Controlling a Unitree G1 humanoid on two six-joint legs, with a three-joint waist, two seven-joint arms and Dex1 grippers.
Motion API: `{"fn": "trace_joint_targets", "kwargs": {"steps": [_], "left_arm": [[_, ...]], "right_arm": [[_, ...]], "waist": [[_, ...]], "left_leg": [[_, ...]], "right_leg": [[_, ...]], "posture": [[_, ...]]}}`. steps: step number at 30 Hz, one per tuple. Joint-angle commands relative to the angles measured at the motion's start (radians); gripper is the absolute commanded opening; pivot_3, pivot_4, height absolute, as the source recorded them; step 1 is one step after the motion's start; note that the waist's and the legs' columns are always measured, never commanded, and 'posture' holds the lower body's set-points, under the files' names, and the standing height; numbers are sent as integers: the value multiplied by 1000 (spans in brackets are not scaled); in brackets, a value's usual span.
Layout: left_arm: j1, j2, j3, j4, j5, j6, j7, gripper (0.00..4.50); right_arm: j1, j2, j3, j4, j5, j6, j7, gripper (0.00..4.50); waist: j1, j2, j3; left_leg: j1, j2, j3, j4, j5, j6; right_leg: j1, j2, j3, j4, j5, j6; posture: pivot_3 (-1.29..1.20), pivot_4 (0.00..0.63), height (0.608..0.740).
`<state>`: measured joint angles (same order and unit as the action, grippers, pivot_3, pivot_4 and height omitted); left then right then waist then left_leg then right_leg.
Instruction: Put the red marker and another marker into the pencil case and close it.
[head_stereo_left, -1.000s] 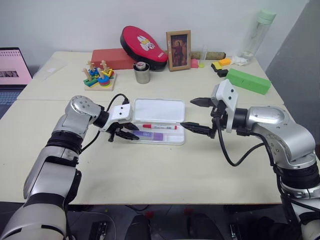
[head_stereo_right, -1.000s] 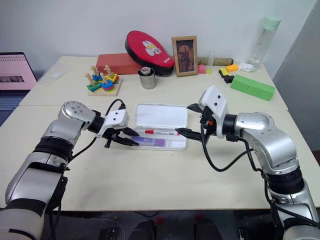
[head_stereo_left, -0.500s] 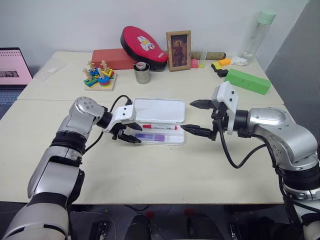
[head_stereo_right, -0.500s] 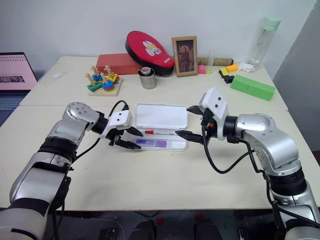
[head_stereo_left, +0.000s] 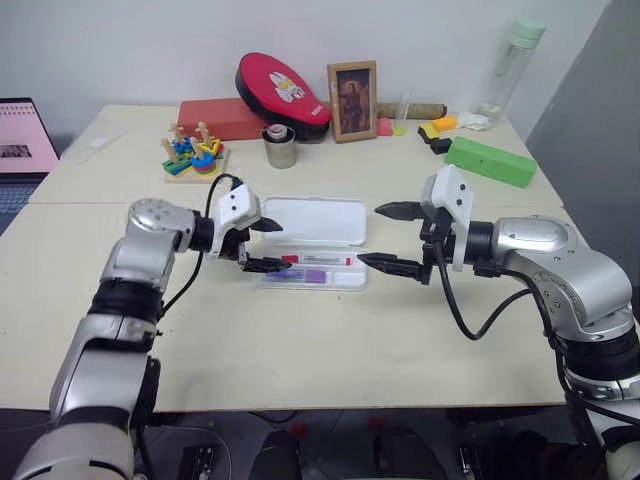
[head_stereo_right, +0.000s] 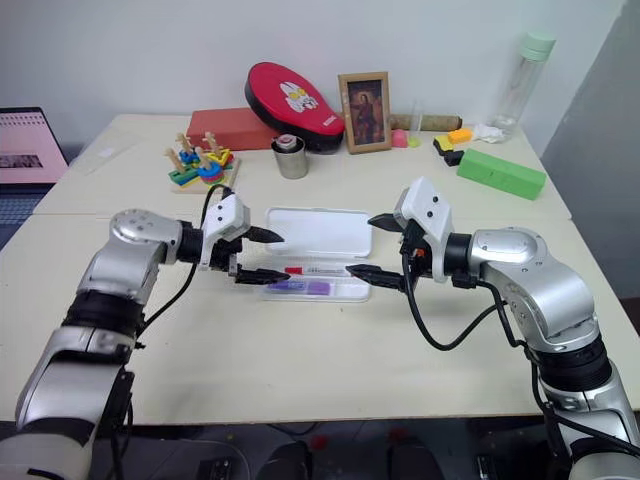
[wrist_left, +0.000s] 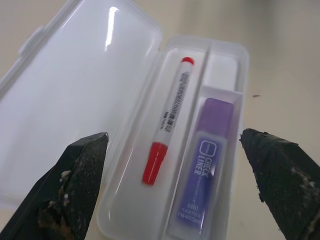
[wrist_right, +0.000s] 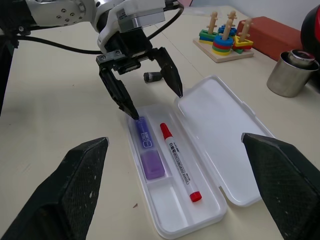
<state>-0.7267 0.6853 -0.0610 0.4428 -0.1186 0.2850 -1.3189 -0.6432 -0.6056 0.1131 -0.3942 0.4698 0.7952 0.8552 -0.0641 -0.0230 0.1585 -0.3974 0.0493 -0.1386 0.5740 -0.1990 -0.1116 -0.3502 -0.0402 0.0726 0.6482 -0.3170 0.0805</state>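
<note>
From the head views, the pencil case (head_stereo_left: 312, 245) is lying open near the middle of the worktop (head_stereo_left: 300, 340), its lid (head_stereo_left: 312, 220) folded flat toward the far edge. The red marker (head_stereo_left: 318, 260) and the lavender marker (head_stereo_left: 308, 275) are lying in the tray, though their details are hard to make out from here. The left gripper (head_stereo_left: 266, 246) is hovering at the case's left end, its fingers spread wide and holding nothing, the lower tip just over the lavender marker's end. The right gripper (head_stereo_left: 391, 238) is hanging off the case's right end, also splayed and empty.

In the left wrist view, the two markers are lying side by side between the spread fingers (wrist_left: 75, 185), each in its own lengthwise compartment, and the printing on the lavender barrel is showing. The lid's outer edge is being cut off here.

The right wrist view is showing the tray divided, a small end compartment sitting bare, and a stubby black part of the left gripper, partly hidden by its fingers. The lower finger is not touching the lavender marker.
</note>
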Motion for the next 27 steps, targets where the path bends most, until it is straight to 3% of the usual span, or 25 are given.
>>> {"fn": "trace_joint_targets", "kwargs": {"steps": [1,6,12,18,27], "left_arm": [[171,21,214,-332,-135,245,183,4492],[307,-65,385,-483,-115,354,531,4492],[359,-163,409,-489,-67,385,790,4492],[318,-186,389,-357,-44,379,903,4492],[160,-204,274,-54,-8,281,915,4492]], "right_arm": [[-36,5,-23,-12,47,-34,42,4500],[-95,58,-18,48,78,-20,45,4500],[-141,101,26,99,77,-31,73,4500],[-155,105,49,121,60,-49,86,4500],[-149,103,52,112,42,-47,63,4500]], "waist": [[-6,0,0],[7,0,0],[24,-2,-1],[31,-1,-1],[32,-2,-1]], "left_leg": [[0,0,0,0,0,0],[2,0,0,1,0,0],[7,0,-1,2,0,0],[7,0,-1,1,0,0],[6,0,-1,1,0,0]], "right_leg": [[1,0,1,0,0,0],[2,0,0,1,0,0],[8,0,0,-1,1,2],[7,0,0,-1,1,2],[7,0,-1,-1,1,2]], "posture": [[0,150,740],[0,150,740],[0,150,740],[0,150,740],[0,150,740]]}}
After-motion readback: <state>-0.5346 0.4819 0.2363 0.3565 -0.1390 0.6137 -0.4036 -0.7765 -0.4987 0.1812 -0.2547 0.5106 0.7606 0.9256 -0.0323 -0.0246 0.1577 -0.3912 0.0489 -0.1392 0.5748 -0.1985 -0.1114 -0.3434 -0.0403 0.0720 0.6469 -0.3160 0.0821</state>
